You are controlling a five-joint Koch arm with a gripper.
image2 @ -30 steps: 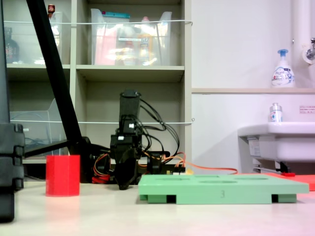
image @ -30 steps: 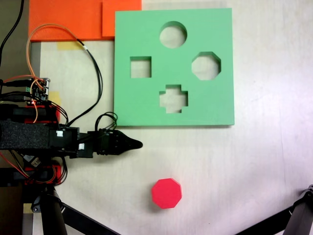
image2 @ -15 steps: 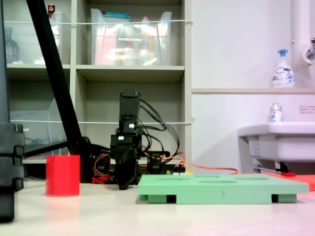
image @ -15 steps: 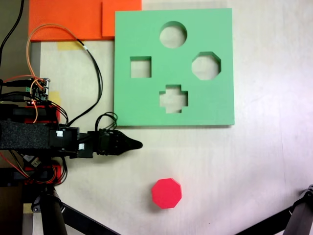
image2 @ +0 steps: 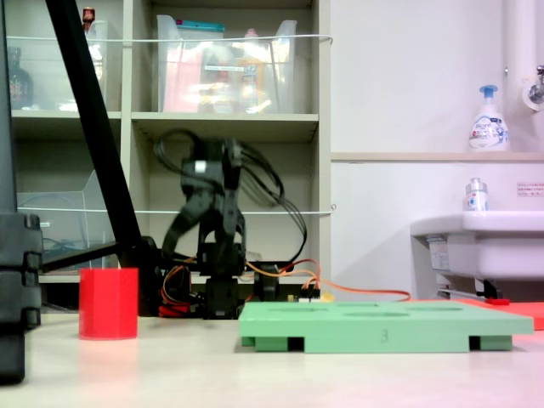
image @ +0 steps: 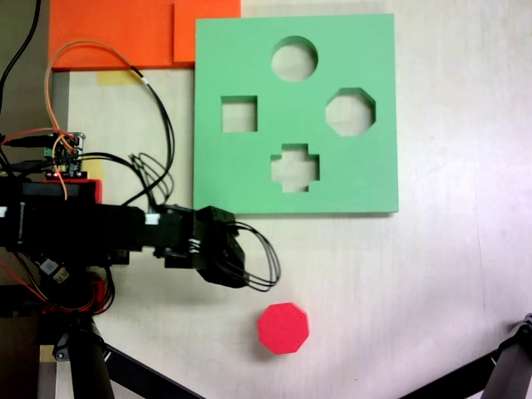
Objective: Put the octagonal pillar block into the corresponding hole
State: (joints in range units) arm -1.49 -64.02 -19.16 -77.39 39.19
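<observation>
Octagonal pillar block, bright red with a flat eight-sided top, stands upright on the pale table in the first exterior view, below the green foam board and well apart from it; nothing touches it. In the second exterior view the same block shows as a red upright prism at the second exterior view's left, with the board lying flat to its right. The corresponding hole, the eight-sided cutout, sits toward the board's right edge in the first exterior view, with a round cutout above it, a square cutout to the left and a cross-shaped cutout below. The arm reaches in from the first exterior view's left, and its gripper hangs above the table just up and left of the block, looped black cables trailing beside it. The gripper is blurred and seen end-on, so I cannot tell how far its jaws stand apart; it holds nothing that shows. An orange sheet lies at the board's upper left corner.
</observation>
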